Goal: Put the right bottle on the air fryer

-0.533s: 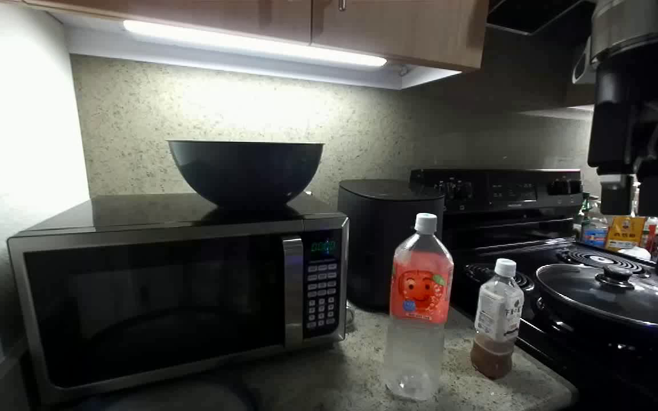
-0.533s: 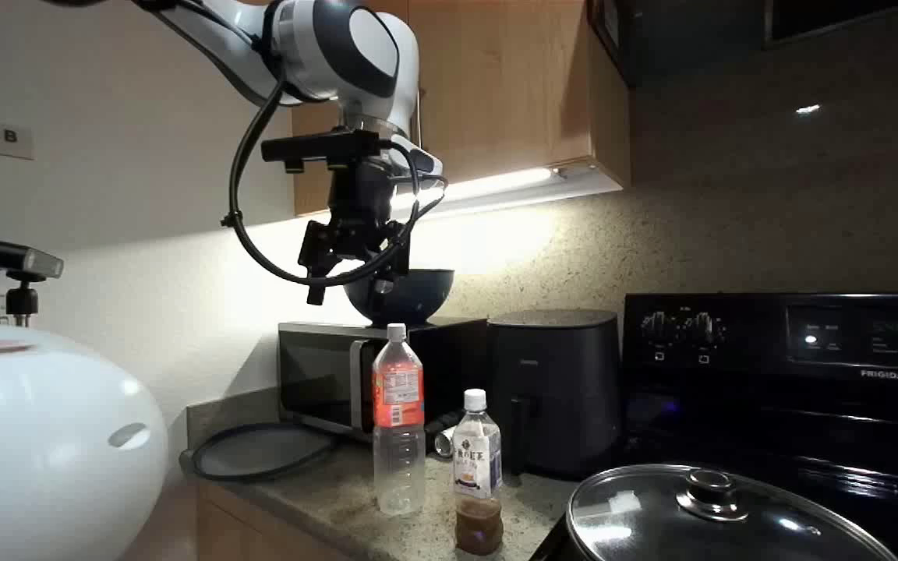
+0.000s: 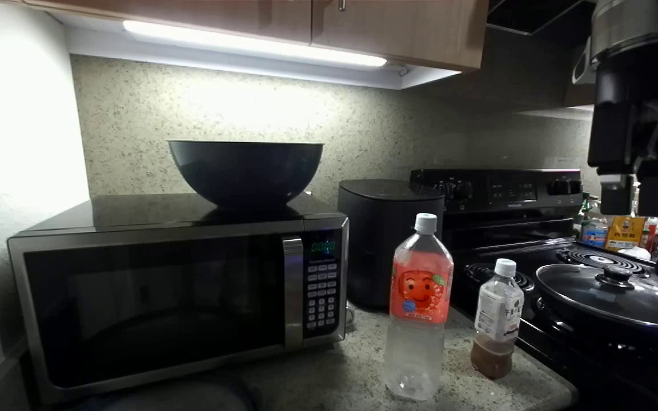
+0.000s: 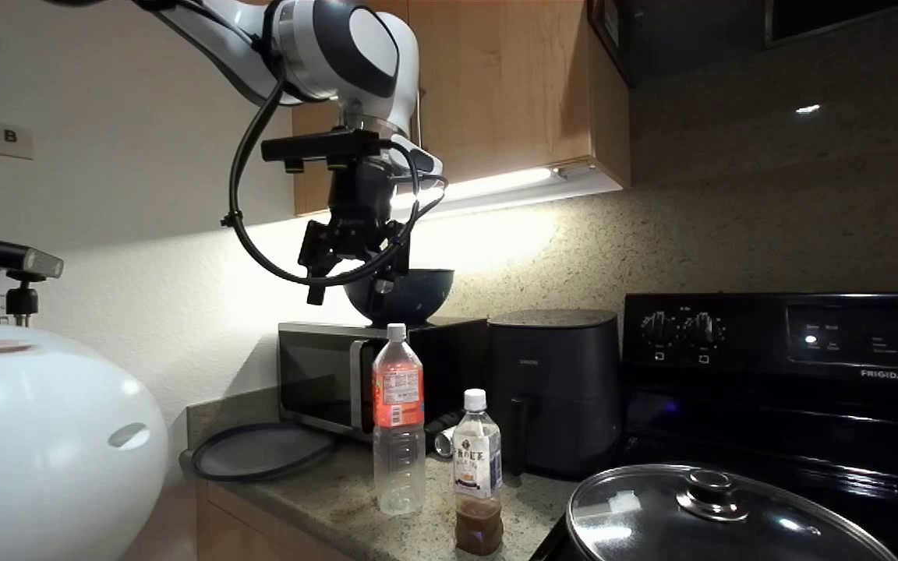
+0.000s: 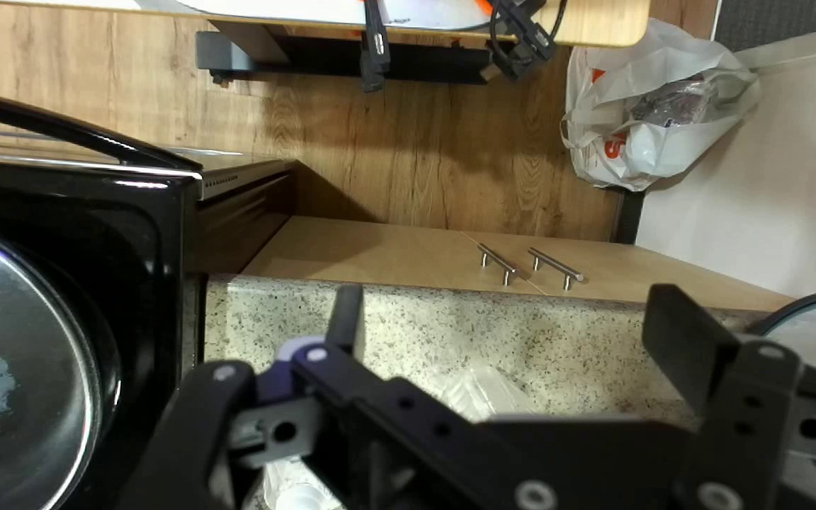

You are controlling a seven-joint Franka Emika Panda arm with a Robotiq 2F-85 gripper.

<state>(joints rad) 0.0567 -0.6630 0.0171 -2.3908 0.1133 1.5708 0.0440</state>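
The right bottle point(image 3: 497, 319) is small and clear, with a white cap, pale label and brownish liquid. It stands upright on the counter beside the stove. It also shows in an exterior view point(image 4: 478, 467), and its white cap point(image 5: 302, 498) peeks out at the lower left of the wrist view. The black air fryer point(image 3: 366, 257) stands behind the bottles, between microwave and stove; its flat top shows in both exterior views point(image 4: 566, 389). My gripper point(image 4: 348, 292) is open and empty, high above the bottles, fingers pointing down point(image 3: 636, 202). The wrist view shows the fingers spread point(image 5: 509, 326).
The taller bottle point(image 3: 420, 291) with a red-orange label stands beside the right bottle. The microwave point(image 3: 157, 297) bears a dark bowl point(image 3: 246, 171). A lidded pan point(image 4: 714, 514) sits on the stove point(image 4: 792, 389). A wall cabinet point(image 4: 503, 93) hangs above. A round lid-like item point(image 4: 262, 452) lies on the counter.
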